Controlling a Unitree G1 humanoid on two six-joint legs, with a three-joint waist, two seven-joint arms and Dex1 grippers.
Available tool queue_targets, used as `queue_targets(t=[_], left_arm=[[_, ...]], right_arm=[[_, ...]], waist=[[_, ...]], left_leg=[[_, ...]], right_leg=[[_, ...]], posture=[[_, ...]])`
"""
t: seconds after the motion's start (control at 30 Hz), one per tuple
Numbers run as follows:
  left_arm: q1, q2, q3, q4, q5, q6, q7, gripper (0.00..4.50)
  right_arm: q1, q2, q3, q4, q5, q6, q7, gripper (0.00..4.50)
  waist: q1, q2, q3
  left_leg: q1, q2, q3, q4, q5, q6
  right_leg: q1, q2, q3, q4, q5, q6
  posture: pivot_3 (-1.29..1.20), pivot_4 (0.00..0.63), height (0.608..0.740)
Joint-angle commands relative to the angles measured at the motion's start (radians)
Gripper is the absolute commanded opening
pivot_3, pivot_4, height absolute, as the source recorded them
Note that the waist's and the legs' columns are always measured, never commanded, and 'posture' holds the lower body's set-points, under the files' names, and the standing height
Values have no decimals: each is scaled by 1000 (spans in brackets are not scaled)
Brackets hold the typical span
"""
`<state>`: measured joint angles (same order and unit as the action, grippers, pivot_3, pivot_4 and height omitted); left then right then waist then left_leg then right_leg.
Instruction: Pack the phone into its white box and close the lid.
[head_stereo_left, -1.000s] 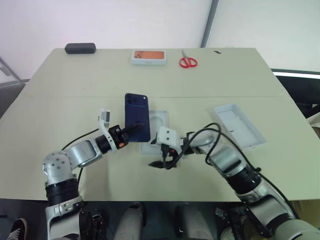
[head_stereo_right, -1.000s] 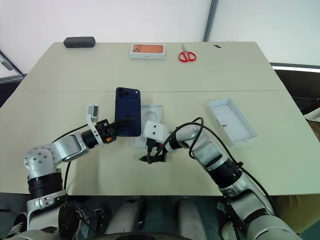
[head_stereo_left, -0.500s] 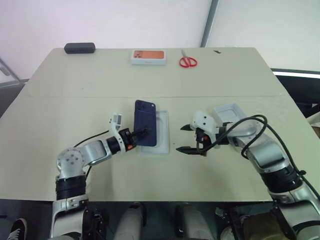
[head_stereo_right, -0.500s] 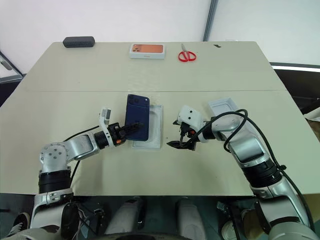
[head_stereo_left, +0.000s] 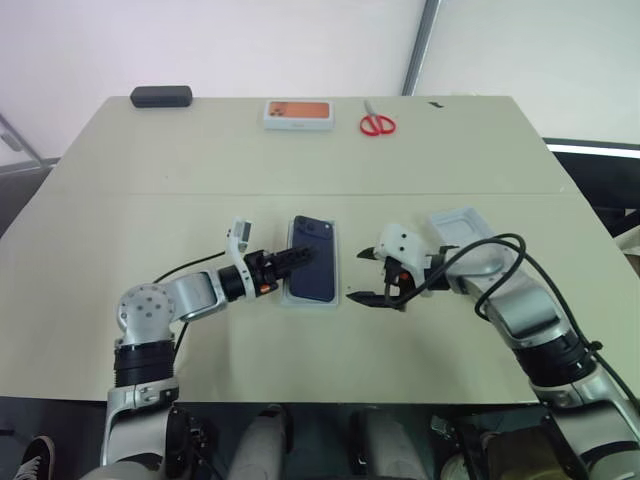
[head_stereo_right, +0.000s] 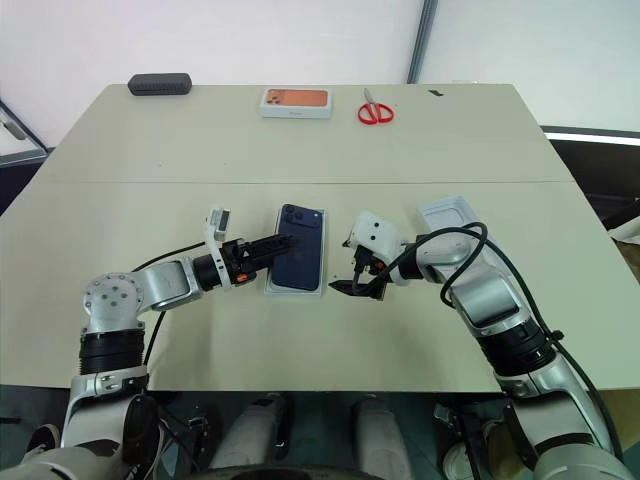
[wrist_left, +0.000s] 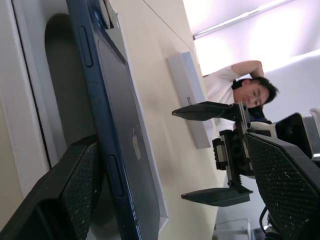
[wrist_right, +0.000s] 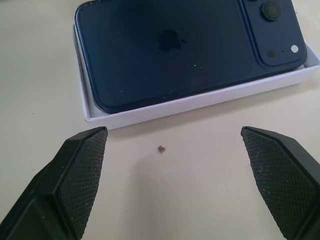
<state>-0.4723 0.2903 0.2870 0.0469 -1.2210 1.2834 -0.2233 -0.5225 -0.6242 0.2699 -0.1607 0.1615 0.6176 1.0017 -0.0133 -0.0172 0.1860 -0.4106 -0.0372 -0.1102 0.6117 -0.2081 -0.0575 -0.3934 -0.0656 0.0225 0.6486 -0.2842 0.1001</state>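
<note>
- The phone (head_stereo_left: 312, 268) lies back-up in the white box (wrist_right: 200, 102), camera cluster at the far end. From my left wrist view one long edge looks propped on the box wall, so I judge it not fully seated.
- My left claw (head_stereo_left: 303, 256) is spread wide, fingers straddling the phone's near-left edge. I can't tell whether a pad touches it, but nothing is gripped. It sits low and level along the phone, which I'd guess suits nudging that edge down.
- My right claw (head_stereo_left: 371, 276) hangs open too, empty, just beside the box's right wall. From its own view the jaws frame the wall and the bare tabletop (head_stereo_left: 150, 220) before it.
- The lid (head_stereo_left: 462, 226) lies open-side up to the right, just beyond my right forearm. That makes it the right arm's job, by my reckoning.
- Along the far edge sit the orange-pictured box (head_stereo_left: 298, 113), red scissors (head_stereo_left: 377, 123) and a dark case (head_stereo_left: 160, 96), well apart from the work.
- Packing looks nearly done; what's left is seating the phone flat and closing the lid.
</note>
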Motion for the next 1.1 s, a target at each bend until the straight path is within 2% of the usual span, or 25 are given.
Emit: queue_targets(t=[0.03,0.23,0.27,0.3,0.33,0.4,0.5,0.57,0.6,0.8,0.9,1.1], left_arm=[[-5,38,16,-62,-15,14,-4,4489],[-20,134,42,-76,14,-3,-27,4489],[-25,155,48,-72,23,-13,-38,4250],[-28,181,41,-73,43,-22,-53,3974],[-27,209,24,-80,76,-36,-67,3656],[-39,229,36,-59,93,-55,-76,2676],[-21,265,-61,-59,238,-148,-122,1052],[-9,248,-100,-65,277,-169,-135,159],[-6,229,-103,-65,276,-168,-136,0],[4,198,-235,-67,432,-225,-155,0],[1,175,-282,-73,463,-224,-184,0],[-24,61,-328,-60,507,-238,-202,0]], right_arm=[[-33,14,-12,2,9,-22,-7,4500],[-47,25,-12,27,6,-36,-9,4500],[-50,29,-13,36,3,-47,-15,4500],[-51,33,-17,46,4,-45,-22,4245],[-53,31,-13,55,-5,-56,-25,3977],[-58,34,-8,78,-20,-80,-36,3221],[-72,33,21,123,-75,-143,-52,1522],[-82,32,45,162,-122,-185,-68,657],[-84,33,53,177,-136,-200,-74,43],[-81,65,85,213,-178,-234,-80,43],[-82,88,84,217,-175,-231,-79,43],[-96,92,44,237,-172,-230,-78,43]], waist=[[-1,0,0],[0,0,0],[0,0,0],[0,0,0],[-1,0,0],[-1,0,0],[0,0,0],[1,0,0],[2,0,0],[-3,0,1],[-2,0,1],[9,0,1]], left_leg=[[0,0,0,0,0,0],[0,0,0,0,0,0],[0,0,0,0,0,0],[0,0,0,0,0,0],[0,0,0,0,0,0],[0,0,0,-1,0,0],[0,0,1,-1,0,0],[0,0,1,-1,0,0],[0,0,1,-1,0,0],[-1,0,1,-1,0,0],[-1,0,1,-1,0,0],[-1,0,-1,1,0,0]], right_leg=[[0,0,0,0,0,0],[0,0,0,0,0,0],[-1,0,0,0,0,0],[-1,0,0,0,0,0],[-1,0,0,0,0,0],[-1,0,0,0,0,0],[-1,0,0,0,0,0],[-1,0,0,0,0,0],[-1,0,1,0,0,0],[-2,0,1,0,0,0],[-2,1,1,1,0,0],[0,-1,-1,0,0,0]], posture=[[0,150,740],[0,150,740],[0,150,740],[0,150,740],[0,150,740],[0,150,740],[0,150,740],[0,150,740],[0,150,740],[0,150,740],[0,150,740],[0,150,740]])
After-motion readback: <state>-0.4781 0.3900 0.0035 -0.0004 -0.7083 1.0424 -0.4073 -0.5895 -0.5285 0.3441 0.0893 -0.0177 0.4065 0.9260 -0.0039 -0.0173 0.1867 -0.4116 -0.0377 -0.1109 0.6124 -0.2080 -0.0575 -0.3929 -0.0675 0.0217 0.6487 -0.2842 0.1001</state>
